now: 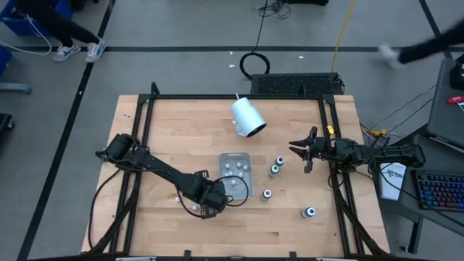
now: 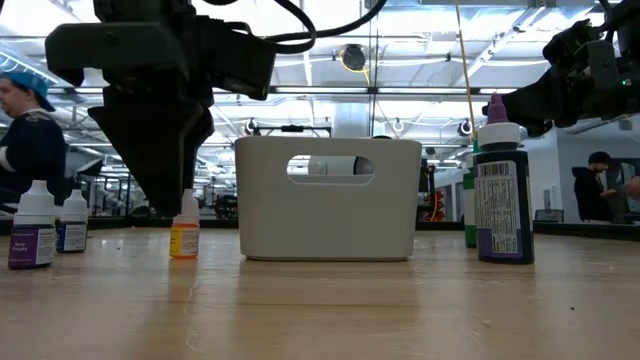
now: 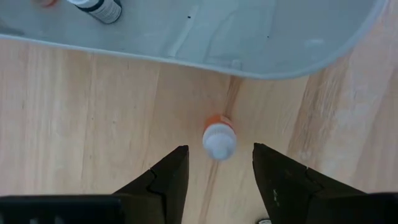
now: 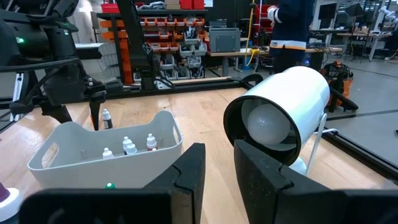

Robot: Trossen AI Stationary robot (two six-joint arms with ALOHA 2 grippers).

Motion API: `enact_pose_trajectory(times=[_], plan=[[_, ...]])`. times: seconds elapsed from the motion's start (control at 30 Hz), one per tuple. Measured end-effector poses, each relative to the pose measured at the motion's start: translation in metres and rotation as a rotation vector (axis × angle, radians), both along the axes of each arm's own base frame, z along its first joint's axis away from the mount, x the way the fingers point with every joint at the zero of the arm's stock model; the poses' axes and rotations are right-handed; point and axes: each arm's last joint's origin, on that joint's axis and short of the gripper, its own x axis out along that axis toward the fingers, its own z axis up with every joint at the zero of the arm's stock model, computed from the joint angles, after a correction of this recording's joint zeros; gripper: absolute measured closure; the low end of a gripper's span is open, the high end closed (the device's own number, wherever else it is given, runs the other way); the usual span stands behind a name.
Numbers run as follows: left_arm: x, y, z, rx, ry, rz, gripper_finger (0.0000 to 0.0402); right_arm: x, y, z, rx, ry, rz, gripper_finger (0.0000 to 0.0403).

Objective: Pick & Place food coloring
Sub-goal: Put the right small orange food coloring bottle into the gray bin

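While a small orange-labelled food coloring bottle [image 3: 219, 138] stood upright on the pale wooden worktop [image 1: 181, 138] just outside the white bin [image 1: 236, 174], the left claw [image 3: 216, 177] hung over it, fingers apart on either side, gripping nothing. Several tiny bottles [image 4: 128, 147] stood inside that bin. Larger dark bottles [image 1: 275, 170] stood scattered right of it. Farther right, the right claw [image 1: 307, 151] waited slightly open and empty near a white lamp-like cylinder [image 1: 248, 117]. Beyond lay an open workshop with people.
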Motion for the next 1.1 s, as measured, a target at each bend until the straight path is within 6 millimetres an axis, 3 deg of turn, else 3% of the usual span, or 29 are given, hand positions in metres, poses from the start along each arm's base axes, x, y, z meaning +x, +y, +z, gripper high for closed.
enact_pose_trajectory(times=[0.8,1.1], plan=[[0.004,-0.0025,0.0006,-0.038,-0.033,-0.026,0.0223,0.0,0.0,0.0,0.0,0.0,0.0,0.0325],[0.0042,-0.0018,0.0007,-0.04,-0.033,-0.024,0.0244,0.0,0.0,0.0,0.0,0.0,0.0,0.0325]])
